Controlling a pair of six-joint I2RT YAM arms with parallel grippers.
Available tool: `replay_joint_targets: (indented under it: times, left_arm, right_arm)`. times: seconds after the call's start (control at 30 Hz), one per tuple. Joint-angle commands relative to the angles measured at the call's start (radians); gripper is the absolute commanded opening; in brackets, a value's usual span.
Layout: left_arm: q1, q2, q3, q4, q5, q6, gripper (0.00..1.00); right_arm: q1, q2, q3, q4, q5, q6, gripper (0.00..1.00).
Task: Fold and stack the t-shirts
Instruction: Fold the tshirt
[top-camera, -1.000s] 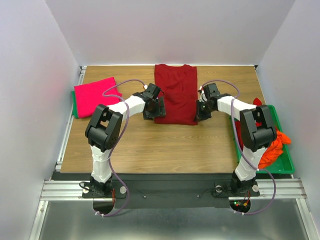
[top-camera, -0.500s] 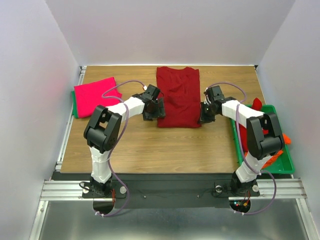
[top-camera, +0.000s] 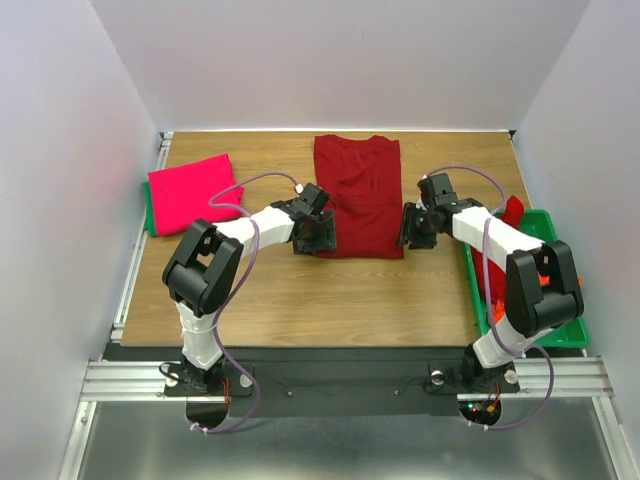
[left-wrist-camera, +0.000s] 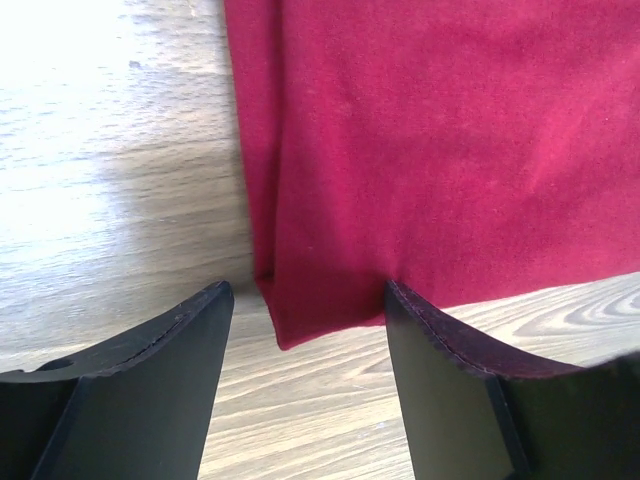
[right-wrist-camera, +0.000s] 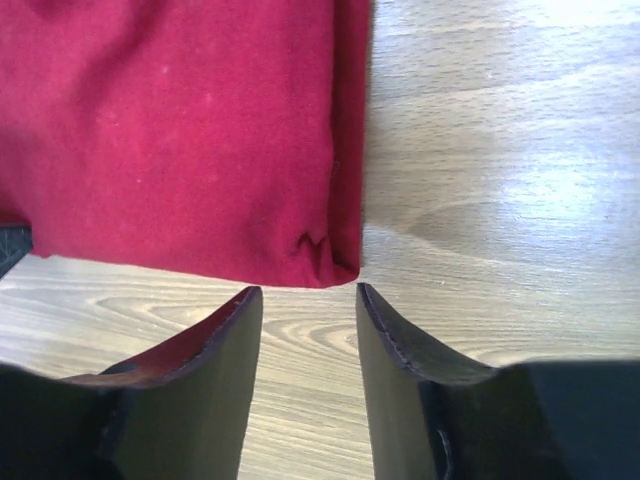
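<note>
Done: pink shirt (top-camera: 190, 190) folded, upper left | Now: dark red shirt (top-camera: 358, 196) centre, folded narrow, unstacked | left gripper (left-wrist-camera: 307, 295), right gripper (right-wrist-camera: 308, 292): fingers apart at its lower corners, holding nothing | To do: more shirts (top-camera: 512, 212) in tray (top-camera: 565, 338), right

Upper centre of the frame: dark red t-shirt (top-camera: 358, 195), folded into a tall narrow strip, flat on the wooden table (top-camera: 300, 300), collar end toward the back wall. Over its lower left corner, the left gripper (top-camera: 322, 236); just beside its lower right edge, the right gripper (top-camera: 410, 226). Jaw spacing unreadable from above. Upper left: pink t-shirt (top-camera: 190, 190), folded to a rough square, overlapping a green edge (top-camera: 148, 212) at the table's left side. Right side: green tray (top-camera: 570, 335), red cloth (top-camera: 512, 210) at its far end, a scrap of orange cloth (top-camera: 545, 282) lower down, both partly hidden behind the right arm.
</note>
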Motion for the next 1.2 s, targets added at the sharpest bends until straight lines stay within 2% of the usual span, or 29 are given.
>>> replay_joint_targets:
  times: [0.0, 0.37, 0.67, 0.73, 0.97, 1.17]
  left_arm:
    - [-0.008, -0.030, -0.021, -0.002, -0.010, -0.014, 0.72]
    - [-0.013, -0.035, -0.040, 0.006, -0.023, -0.033, 0.66]
    - [-0.017, -0.062, -0.062, 0.015, -0.027, -0.042, 0.66]
    - [-0.019, -0.065, -0.065, 0.013, -0.027, -0.039, 0.69]
    - [-0.019, -0.052, -0.070, 0.022, -0.015, -0.033, 0.69]
    - [-0.019, -0.056, -0.064, 0.022, -0.013, -0.030, 0.68]
  right_arm:
    - [0.001, 0.001, -0.008, -0.005, 0.035, 0.011, 0.51]
    - [0.001, 0.095, 0.006, -0.004, 0.043, -0.022, 0.54]
    - [0.001, 0.133, 0.011, -0.005, 0.028, -0.052, 0.53]
    - [0.001, 0.130, 0.002, -0.004, 0.014, -0.049, 0.51]
    - [0.002, 0.110, -0.005, -0.004, -0.012, -0.056, 0.43]
    - [0.002, 0.130, 0.014, -0.004, -0.041, -0.059, 0.30]
